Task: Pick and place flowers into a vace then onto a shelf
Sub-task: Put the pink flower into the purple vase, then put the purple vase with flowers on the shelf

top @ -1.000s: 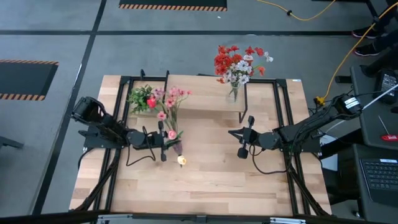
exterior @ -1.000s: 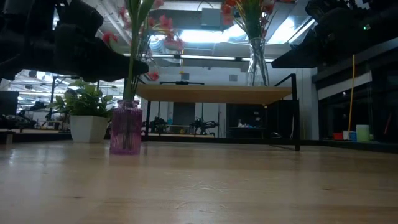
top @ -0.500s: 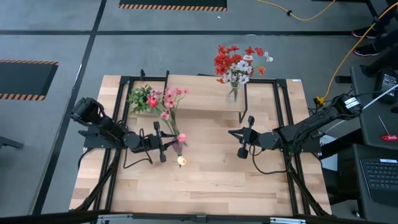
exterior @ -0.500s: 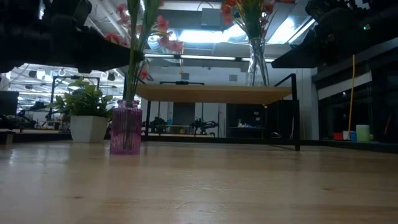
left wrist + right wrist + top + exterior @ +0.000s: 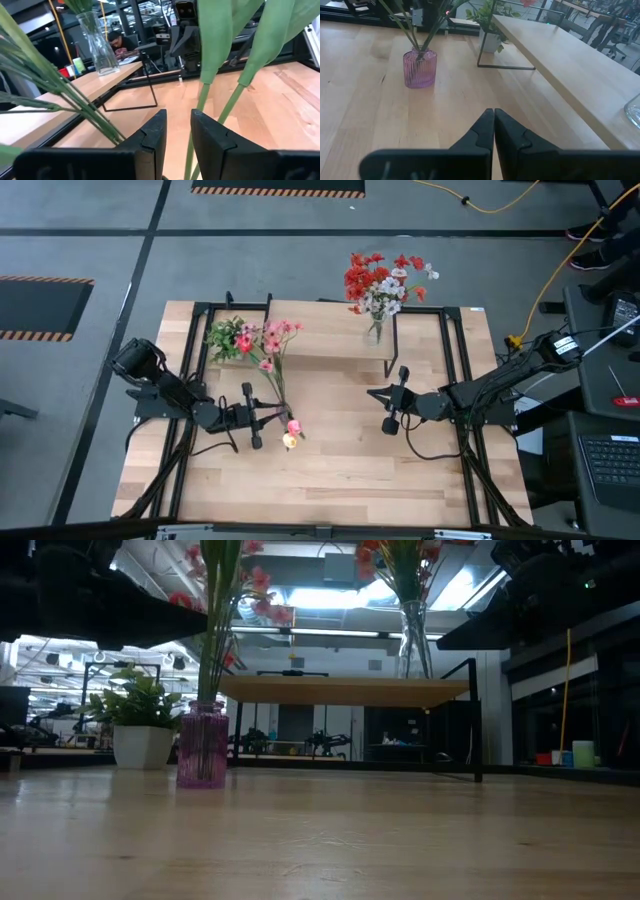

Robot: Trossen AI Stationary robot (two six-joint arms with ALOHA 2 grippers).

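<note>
Left gripper (image 5: 262, 416) hovering above the light-wood tabletop (image 5: 330, 470), jaws narrowly parted, nothing clamped; dark fingers (image 5: 150, 137) framing a thin gap with green stems just beyond the tips. Ribbed pink glass vase (image 5: 202, 745) directly ahead of those fingertips, standing upright on the tabletop, holding long green-stemmed flowers with pink, red and yellow blooms (image 5: 270, 360) leaning some toward the shelf, some away from it. Low light-wood shelf on thin black legs (image 5: 345, 690) farther ahead and to the side, carrying a clear glass vase of red and white flowers (image 5: 380, 285). Right gripper (image 5: 392, 412) well apart, fingers pressed together, empty, pointing at the pink vase.
</note>
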